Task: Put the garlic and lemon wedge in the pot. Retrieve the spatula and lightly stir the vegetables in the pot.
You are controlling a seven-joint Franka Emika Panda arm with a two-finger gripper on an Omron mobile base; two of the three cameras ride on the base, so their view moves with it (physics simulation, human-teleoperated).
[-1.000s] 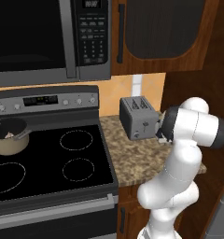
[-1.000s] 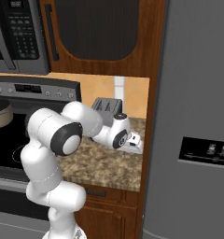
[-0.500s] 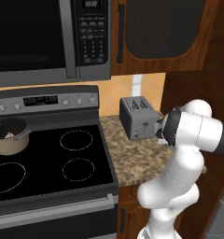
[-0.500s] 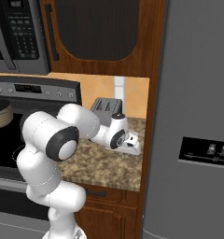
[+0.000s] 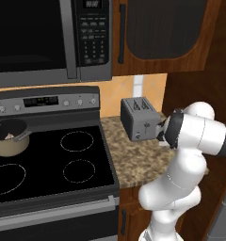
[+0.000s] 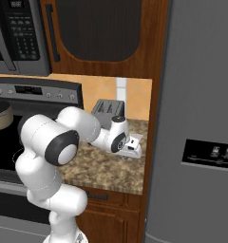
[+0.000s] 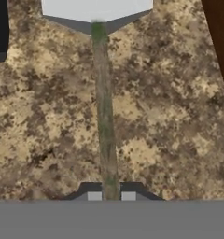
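With something pinkish already inside the pot (image 5: 10,137), far off, the gripper (image 7: 111,196) pinches the spatula (image 7: 103,93) handle narrowly; carrying and stirring remain.

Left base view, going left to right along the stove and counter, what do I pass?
pot → stove burners → toaster → robot arm

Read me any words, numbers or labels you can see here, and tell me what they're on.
None is legible.
Microwave keypad: button labels and display, too blurred to read.
Stove control panel: display, too small.
Fridge dispenser panel: pale marks, unreadable.
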